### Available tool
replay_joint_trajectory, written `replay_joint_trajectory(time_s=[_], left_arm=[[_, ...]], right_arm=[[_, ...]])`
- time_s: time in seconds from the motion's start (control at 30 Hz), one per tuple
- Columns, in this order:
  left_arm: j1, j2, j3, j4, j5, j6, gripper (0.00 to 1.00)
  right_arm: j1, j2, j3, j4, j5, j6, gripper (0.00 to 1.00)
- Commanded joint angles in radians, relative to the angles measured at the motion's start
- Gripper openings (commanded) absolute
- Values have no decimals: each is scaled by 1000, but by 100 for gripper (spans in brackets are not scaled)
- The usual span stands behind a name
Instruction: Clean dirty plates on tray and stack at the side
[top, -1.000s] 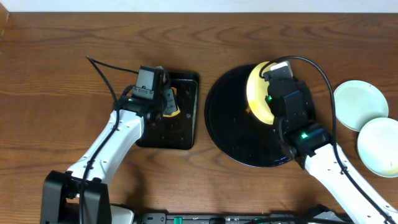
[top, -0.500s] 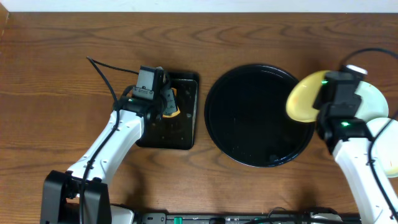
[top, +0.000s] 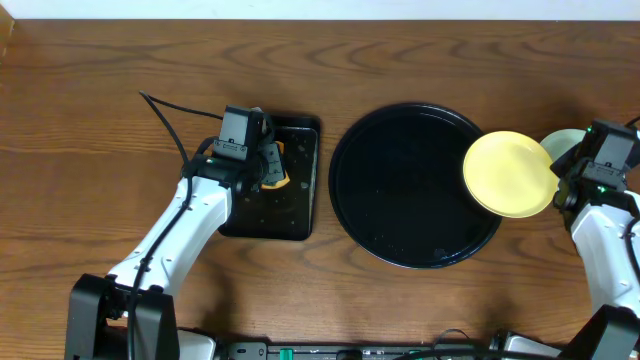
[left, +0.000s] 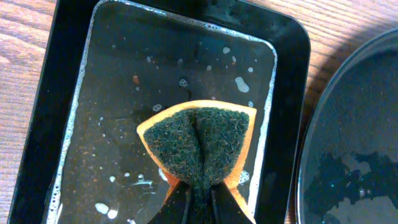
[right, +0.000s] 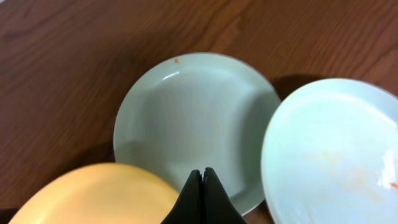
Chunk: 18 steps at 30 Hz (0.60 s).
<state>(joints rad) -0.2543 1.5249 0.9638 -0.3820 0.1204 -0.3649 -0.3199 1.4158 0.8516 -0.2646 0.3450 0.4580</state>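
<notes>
Right gripper (right: 202, 179) pinches yellow plate (top: 508, 173) by its rim over the tray (top: 400, 190) right edge, plate probably light, stiff, wet-slick, breakable, so rim grip suits; left gripper (left: 200, 198) clamps sponge (left: 200, 138) left of tray.

You look down on a dark brown wood-grain table (top: 80, 150) that fills nearly the whole overhead view. Its grain runs in long wavy bands from the left edge to the right edge. Beyond the far edge you see a thin pale strip (top: 320, 8); whether it is wall or floor you cannot tell. At the far left corner a small tan patch (top: 4, 35) cuts into view, with too little showing to name it. The light is soft and comes from above: the wood carries a dull sheen, and the shadows lying on it are short and blurred. In your right wrist view the wood shows a paler gleam.
</notes>
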Motion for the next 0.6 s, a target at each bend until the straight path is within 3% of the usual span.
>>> replay_joint_trajectory(time_s=[0.0, 0.07, 0.27, 0.57], left_arm=[[3, 5, -9, 1, -10, 13, 8], [3, 5, -9, -3, -10, 13, 9], [3, 5, -10, -7, -10, 13, 8], [3, 5, -10, -26, -9, 13, 8]], right_arm=[[-4, 3, 16, -18, -95, -67, 11], [-4, 3, 16, -71, -131, -111, 22], [-4, 0, 16, -304, -212, -114, 31], [-81, -113, 16, -477, -245, -32, 40]])
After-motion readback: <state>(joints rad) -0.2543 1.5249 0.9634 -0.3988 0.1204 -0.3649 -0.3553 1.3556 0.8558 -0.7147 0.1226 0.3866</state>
